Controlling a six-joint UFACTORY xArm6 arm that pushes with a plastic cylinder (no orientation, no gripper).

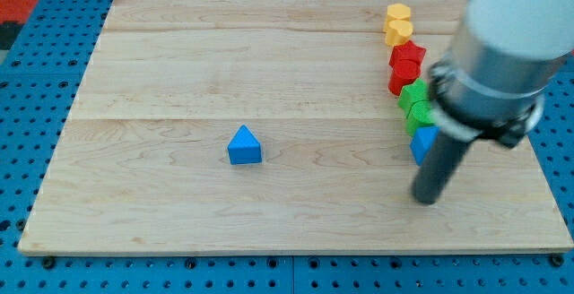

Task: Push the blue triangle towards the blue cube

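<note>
Pale wooden plank board (179, 52) w/ small blocks on it. Blue triangle block (244, 146) sits alone near centre. At view's right, a touching column top to bottom: two yellow blocks (398, 23), two red blocks (405, 66), two green blocks (416, 105), blue cube (421, 142), partly hidden.

Blue triangle (244, 146) lay flat, apex toward the view's top, well apart to the view's left of the blue cube (421, 142), the cube partly hidden, mostly one face showing

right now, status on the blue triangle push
My tip down near blue cube. Blue triangle far toward view's left, untouched. Nothing between them.
</note>
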